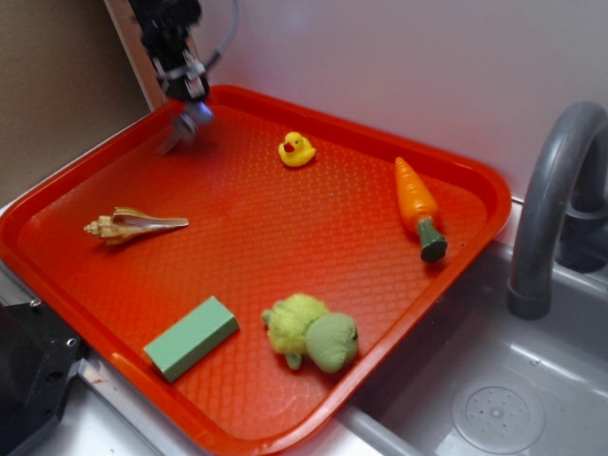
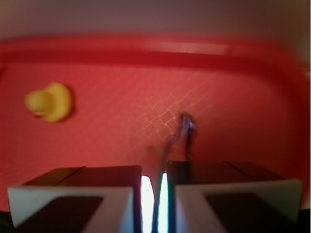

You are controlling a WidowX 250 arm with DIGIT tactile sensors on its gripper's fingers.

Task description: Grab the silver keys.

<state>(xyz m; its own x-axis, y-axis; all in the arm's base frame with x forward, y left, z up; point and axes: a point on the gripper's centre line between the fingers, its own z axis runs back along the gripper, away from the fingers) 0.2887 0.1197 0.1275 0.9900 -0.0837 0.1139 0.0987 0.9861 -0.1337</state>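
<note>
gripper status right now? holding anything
gripper: closed on the silver keys, gripped by the thin ring and hanging above the red tray.

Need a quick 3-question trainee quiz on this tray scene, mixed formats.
1. True or false: the gripper has its jaws shut on the silver keys.
2. Which toy lies closest to the faucet? A duck, B carrot, C seashell.
3. Leaving out the keys, how many objects lie loose on the red tray?

Key: 1 true. 2 B. 3 five.
</note>
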